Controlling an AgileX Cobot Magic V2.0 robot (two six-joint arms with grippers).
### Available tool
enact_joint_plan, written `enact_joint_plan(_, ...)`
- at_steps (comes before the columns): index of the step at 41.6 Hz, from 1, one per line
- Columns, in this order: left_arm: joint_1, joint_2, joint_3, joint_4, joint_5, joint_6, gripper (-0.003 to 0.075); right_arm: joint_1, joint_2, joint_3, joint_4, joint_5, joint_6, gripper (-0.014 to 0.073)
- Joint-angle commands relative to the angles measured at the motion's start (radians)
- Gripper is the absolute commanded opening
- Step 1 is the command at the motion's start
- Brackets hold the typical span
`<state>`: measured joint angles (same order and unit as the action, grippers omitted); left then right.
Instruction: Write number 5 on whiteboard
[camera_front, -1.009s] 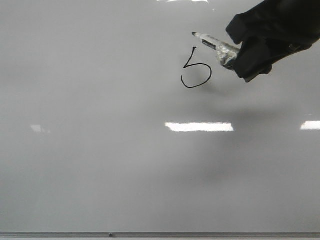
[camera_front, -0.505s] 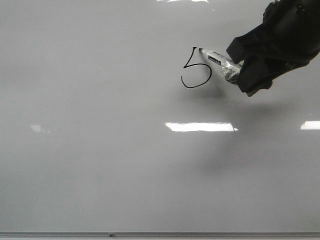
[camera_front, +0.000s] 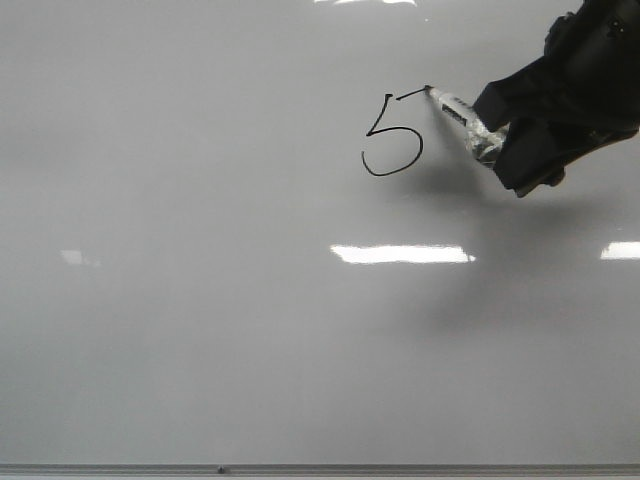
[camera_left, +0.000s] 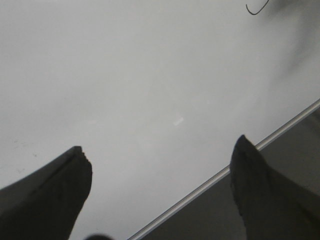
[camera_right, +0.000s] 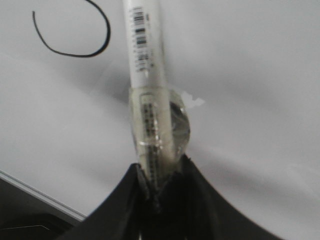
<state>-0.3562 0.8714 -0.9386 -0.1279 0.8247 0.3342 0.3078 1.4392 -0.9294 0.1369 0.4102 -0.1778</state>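
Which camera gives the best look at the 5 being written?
The front view: the whole 5 shows there, with the marker tip at its top stroke. The right wrist view catches only the belly, and the left wrist view a small piece at the edge.

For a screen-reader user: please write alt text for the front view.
A black right gripper holds a white marker whose tip meets the top stroke of a hand-drawn number 5 on a glossy whiteboard.

marker (camera_front: 462, 112) tip at number 5 (camera_front: 393, 135) top, prob touching

Glossy smooth whiteboard (camera_front: 200, 330), tape-wrapped marker (camera_front: 462, 112)
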Motion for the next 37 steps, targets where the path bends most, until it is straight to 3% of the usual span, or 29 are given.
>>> enact_joint_plan(1, -0.002, -0.004, -0.026, -0.014, -0.077, -0.012, 0.0554, -0.009, -0.029, -0.033, -0.005, -0.044, -0.007, -0.0069)
enact_joint_plan(9, -0.002, -0.004, -0.028, -0.022, -0.089, 0.009, 0.0554, 0.007, -0.094, -0.034, -0.004, -0.004, -0.007, -0.0069)
enact_joint_plan(15, -0.002, 0.011, -0.049, -0.182, -0.081, 0.192, 0.0554, 0.072, -0.226, -0.034, -0.005, 0.115, -0.032, -0.0069)
enact_joint_plan(22, -0.025, 0.089, -0.116, -0.385, 0.009, 0.402, 0.0558, 0.174, -0.360, -0.032, -0.005, 0.354, -0.231, -0.0069)
enact_joint_plan(28, -0.137, 0.182, -0.189, -0.435, 0.050, 0.501, 0.0558, 0.270, -0.445, -0.030, 0.021, 0.526, -0.399, -0.0069)
enact_joint_plan(37, -0.379, 0.383, -0.319, -0.433, 0.065, 0.614, 0.0602, 0.305, -0.469, -0.030, 0.089, 0.559, -0.454, -0.0069)
